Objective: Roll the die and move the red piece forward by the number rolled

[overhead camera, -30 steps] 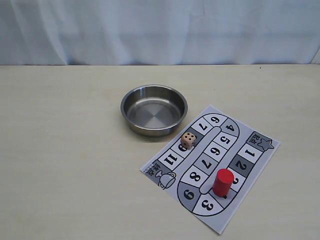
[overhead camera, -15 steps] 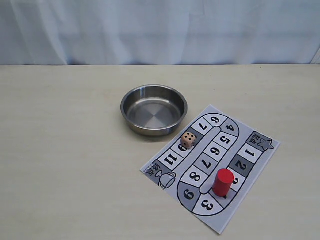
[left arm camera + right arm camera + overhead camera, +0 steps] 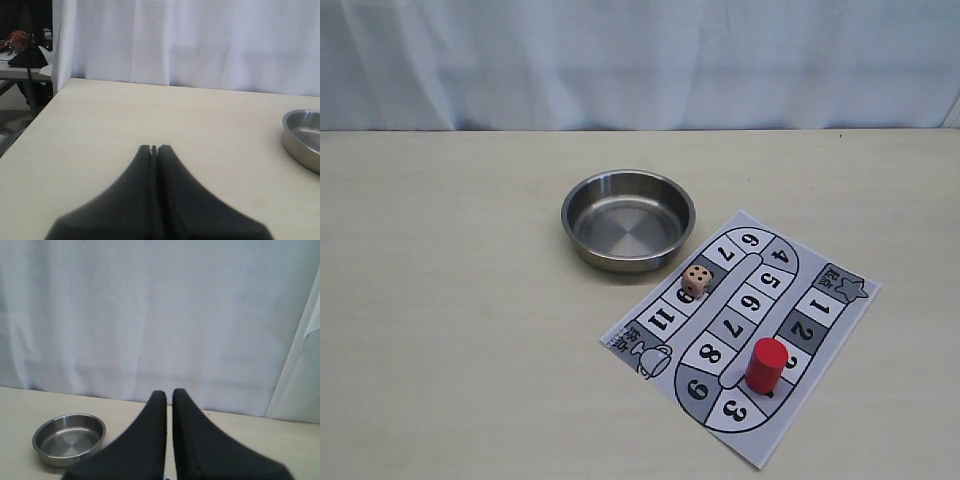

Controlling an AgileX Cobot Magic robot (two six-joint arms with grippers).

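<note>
— Where's the small red upright cylinder (image 3: pixel 766 364)?
— On the printed paper game board (image 3: pixel 735 325), long axis vertical, well apart from the left end effector (image 3: pixel 154 148) and the right end effector (image 3: pixel 169 392).
— Their state?
— Both clenched, empty. The round steel bowl (image 3: pixel 70 416) lies ahead of the right one, with the pale wooden die (image 3: pixel 696 280) beside the bowl.

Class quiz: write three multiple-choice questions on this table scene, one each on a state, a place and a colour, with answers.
1. The round steel bowl is: A empty; B overturned; C full of water.
2. The small beige dotted die lies: A in that bowl; B on the printed paper game board; C on bare table.
3. The upright cylinder piece is: A blue; B green; C red.
Answers: A, only bare metal shows inside; B, it sits on the numbered track; C, plainly red.
</note>
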